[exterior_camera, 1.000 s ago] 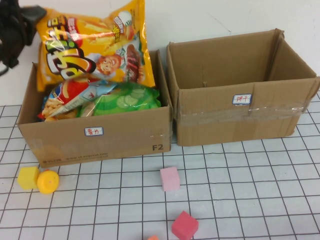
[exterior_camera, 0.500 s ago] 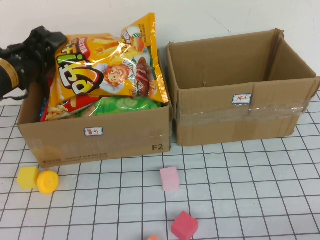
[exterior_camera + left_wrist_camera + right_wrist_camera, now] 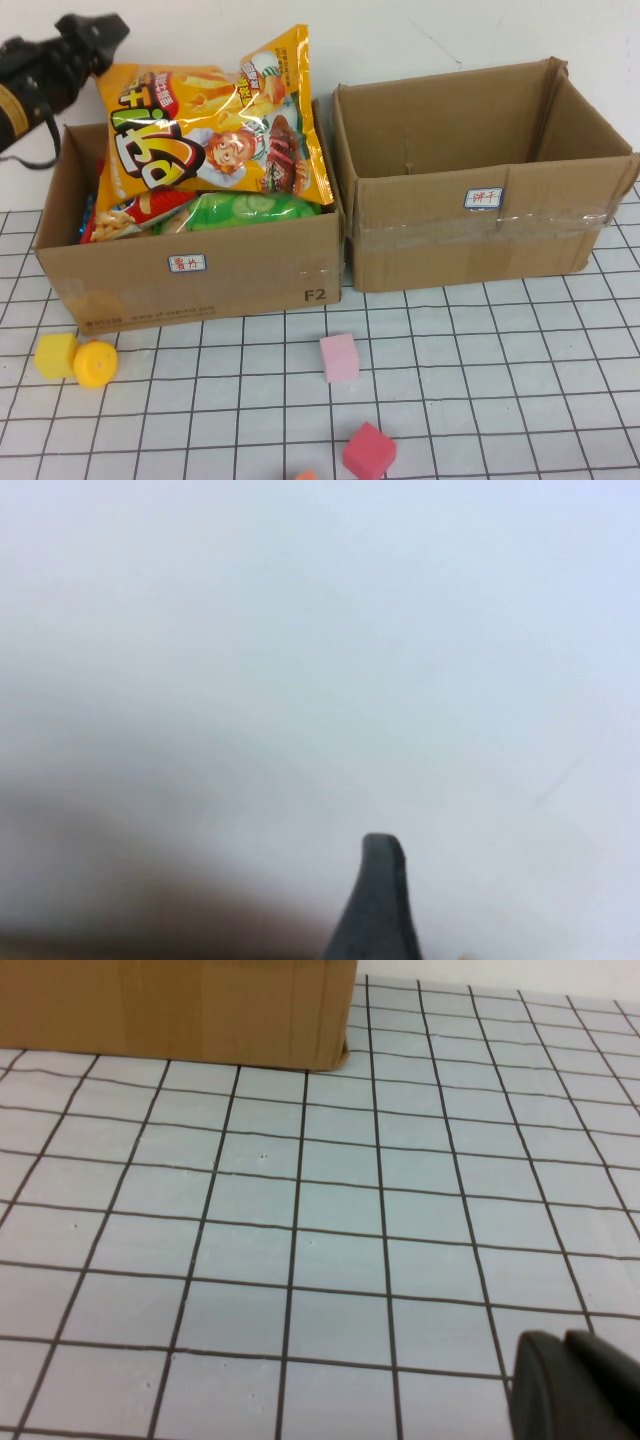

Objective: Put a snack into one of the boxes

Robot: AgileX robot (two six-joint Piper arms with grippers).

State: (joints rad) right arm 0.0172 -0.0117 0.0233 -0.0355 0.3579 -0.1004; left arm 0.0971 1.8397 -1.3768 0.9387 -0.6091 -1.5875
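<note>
Two boxes sit side by side. The left box (image 3: pixel 190 270) holds three snack bags, the yellow bag (image 3: pixel 215 125) on top. The right box (image 3: pixel 480 180) sits at 3 o'clock of it. The left gripper (image 3: pixel 95 35) hovers at the bag's 10 o'clock, released. The right gripper (image 3: pixel 570 1385) stays low over the grid mat (image 3: pixel 330 1210); it is shut on nothing. Four foam blocks lie in front.

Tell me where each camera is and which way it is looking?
High view: raised on the robot's side, angled down at the full left cardboard box topped by an orange snack bag, and the empty right cardboard box; the left gripper shows at far left.
Left wrist view: on the left arm, facing a blank white surface; one dark finger shows.
Right wrist view: on the right arm, low over the white gridded table, facing a box corner; the right gripper shows.
High and right wrist views share the grid and cardboard.
</note>
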